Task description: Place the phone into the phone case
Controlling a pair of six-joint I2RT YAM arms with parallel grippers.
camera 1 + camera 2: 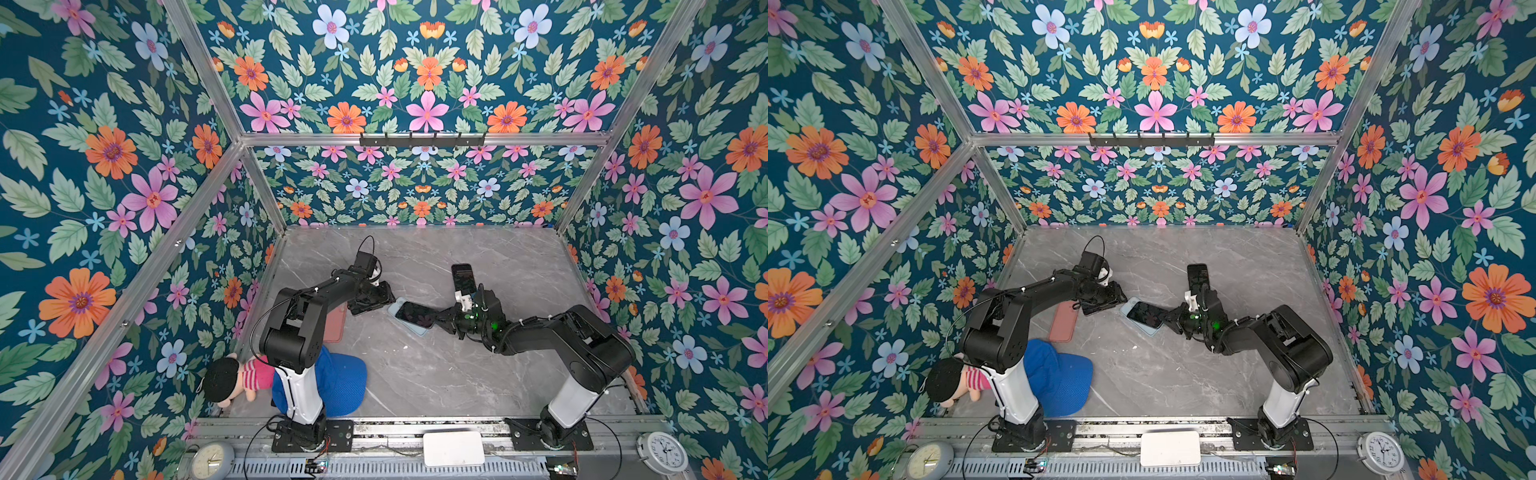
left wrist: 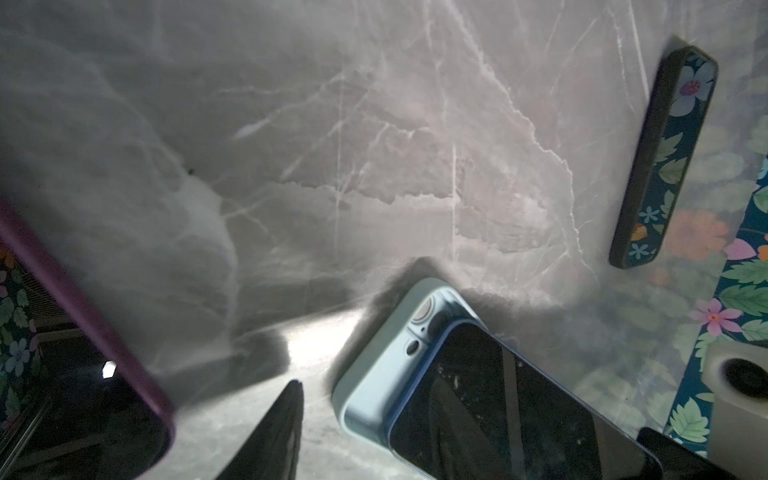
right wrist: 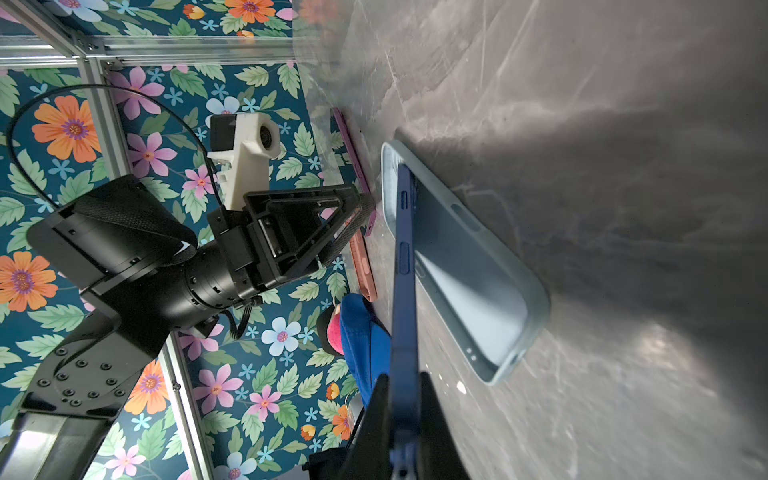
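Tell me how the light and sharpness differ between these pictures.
Left wrist view: dim, with deep shadow around the case and one glaring patch on the table; the purple edge nearest the lens is blurred. Right wrist view: the phone blurs near the right claw, and the table darkens beyond the case. Both top views: even, sharp light.

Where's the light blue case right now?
In both top views the light blue case lies flat near the middle, just right of the left gripper, under the blue phone the right gripper holds tilted.
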